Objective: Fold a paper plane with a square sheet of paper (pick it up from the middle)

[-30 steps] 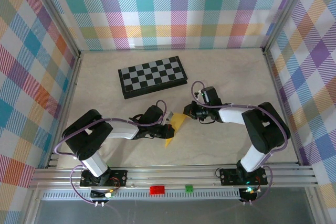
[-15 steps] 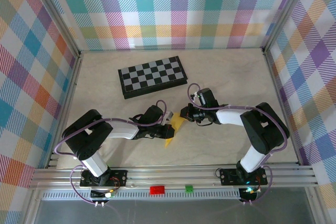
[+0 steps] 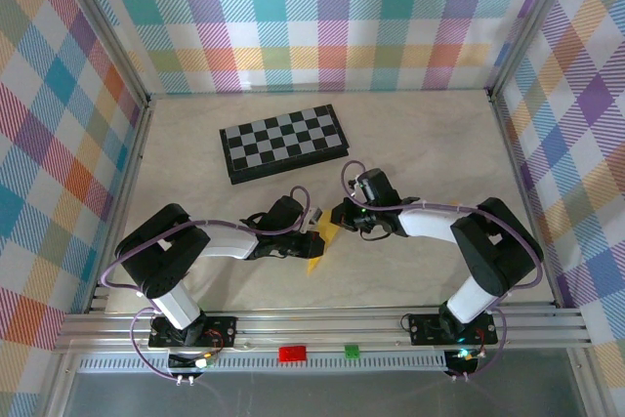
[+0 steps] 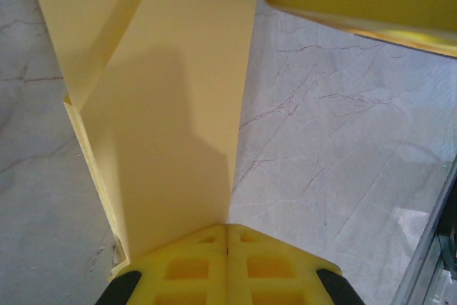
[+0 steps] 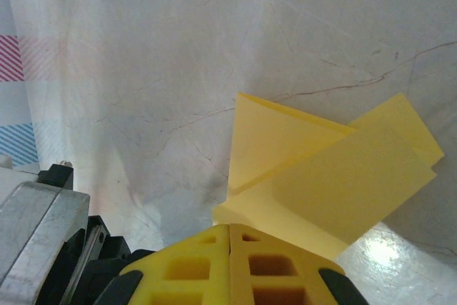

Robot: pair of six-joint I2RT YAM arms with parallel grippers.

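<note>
1. The left gripper (image 4: pixel 227 233) has its jaws pressed together, pinching one edge of the folded yellow sheet (image 4: pixel 178 141)
2. The right gripper (image 5: pixel 230 233) pinches the opposite edge
3. The sheet lies between the arms, nearer them than the chessboard (image 3: pixel 283 142)

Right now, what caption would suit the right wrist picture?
Shut right pincer pinches folded yellow paper over a marbled tabletop.

Robotics lab cell, pastel plaid cloth walls (image 3: pixel 322 17) at 9, 12 and 3 o'clock, silver aluminium frame rail (image 3: pixel 322 322) at 6 o'clock, black cable-wrapped robot arms (image 3: pixel 166 261) bolted on.
</note>
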